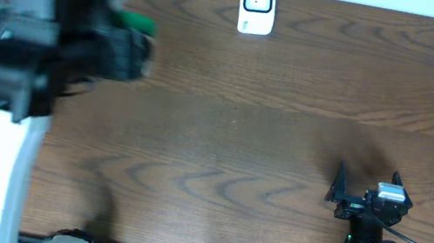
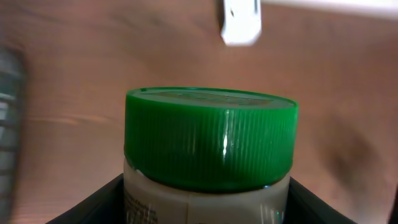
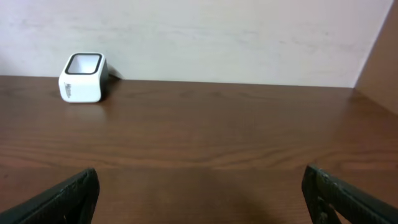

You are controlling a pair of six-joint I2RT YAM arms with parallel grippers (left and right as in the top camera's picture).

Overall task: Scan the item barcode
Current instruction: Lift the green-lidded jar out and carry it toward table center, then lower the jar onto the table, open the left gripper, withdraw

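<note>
Green-capped jar (image 2: pixel 208 143) gripped inside left hand (image 2: pixel 205 208); right hand (image 3: pixel 199 193) spread wide, well apart.

Bare wooden table (image 1: pixel 223 140) across the middle, white scanner (image 1: pixel 256 4) alone at the far edge, free path to it ahead of the right gripper (image 1: pixel 368 178) (jaws spread wide), left side blocked by left gripper (image 1: pixel 127 53) clasping green-capped bottle (image 1: pixel 136 22).

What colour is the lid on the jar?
The lid is green, clearest in the left wrist view.
</note>
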